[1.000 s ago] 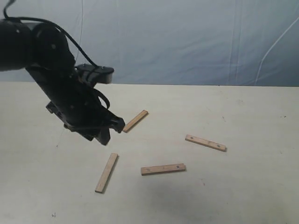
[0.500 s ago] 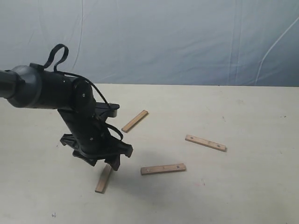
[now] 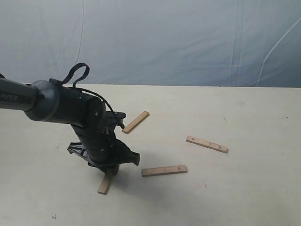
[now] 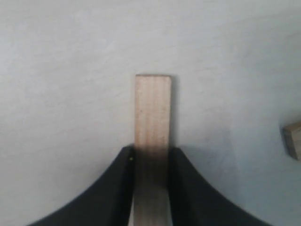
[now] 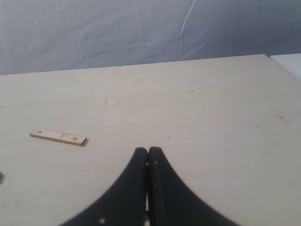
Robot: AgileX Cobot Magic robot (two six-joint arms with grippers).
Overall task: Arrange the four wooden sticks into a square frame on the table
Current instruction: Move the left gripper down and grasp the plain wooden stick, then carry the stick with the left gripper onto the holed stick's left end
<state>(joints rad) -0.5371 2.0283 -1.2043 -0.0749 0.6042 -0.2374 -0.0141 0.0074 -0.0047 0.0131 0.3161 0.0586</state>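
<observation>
Four wooden sticks lie apart on the cream table (image 3: 244, 188). The front-left stick (image 3: 104, 185) is partly covered by my left gripper (image 3: 112, 170), which is down at the table. In the left wrist view both fingers press the long edges of this stick (image 4: 152, 108), so the left gripper (image 4: 151, 150) is shut on it. Other sticks lie at the back (image 3: 136, 122), in the middle (image 3: 164, 170) and to the right (image 3: 207, 144). My right gripper (image 5: 148, 151) is shut and empty, with a holed stick (image 5: 58, 137) well off to one side. No square frame exists.
A blue-grey sheet (image 3: 188, 42) hangs behind the table's far edge. The black left arm (image 3: 61, 106) reaches in from the left. The end of a neighbouring stick (image 4: 294, 140) shows at the border of the left wrist view.
My left arm swung down and toward the front, lowering the gripper from the air left of the back stick onto the front-left stick. The sticks have not moved.
</observation>
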